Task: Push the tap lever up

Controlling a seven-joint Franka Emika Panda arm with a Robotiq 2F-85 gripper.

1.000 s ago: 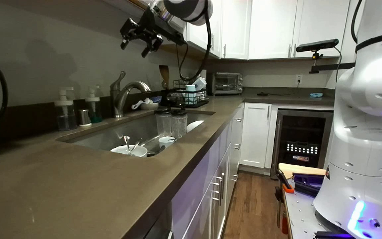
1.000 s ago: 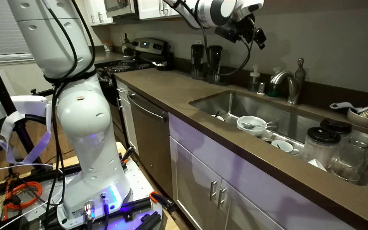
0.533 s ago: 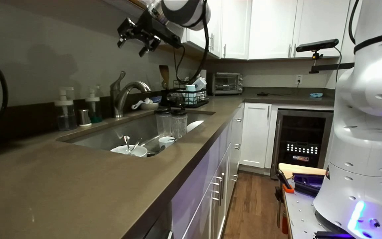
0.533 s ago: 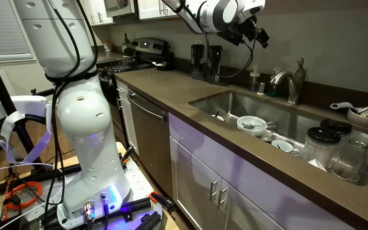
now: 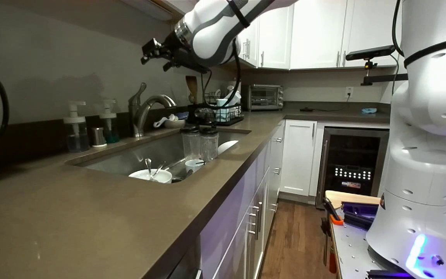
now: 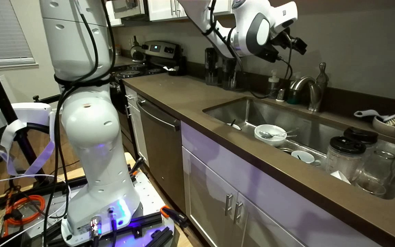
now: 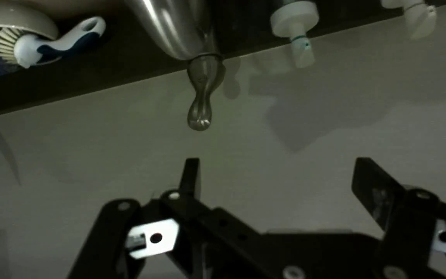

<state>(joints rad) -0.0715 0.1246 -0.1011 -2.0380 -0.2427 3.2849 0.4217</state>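
Note:
The silver tap (image 5: 151, 106) stands behind the sink, also seen in an exterior view (image 6: 310, 90). Its slim lever (image 5: 139, 93) rises from the back of the tap and also shows in an exterior view (image 6: 322, 72). In the wrist view the picture is upside down; the lever (image 7: 201, 93) points down the picture, beyond the left fingertip. My gripper (image 7: 278, 159) is open with nothing between its fingers. In both exterior views the gripper (image 5: 155, 64) (image 6: 300, 46) hangs in the air, higher than the lever and apart from it.
Soap dispensers (image 5: 75, 128) and a small metal cup (image 5: 98, 137) stand beside the tap. A bowl with a brush (image 6: 394, 125) is on its other side. The sink (image 6: 252, 113) holds a white bowl (image 6: 270, 134), a mug and lidded jars (image 6: 345, 154). The wall (image 7: 91, 155) is behind.
The arm has moved towards the tap side and come down a little, and the gripper's tilt has changed. The fingers stay open. The tap and lever look the same.

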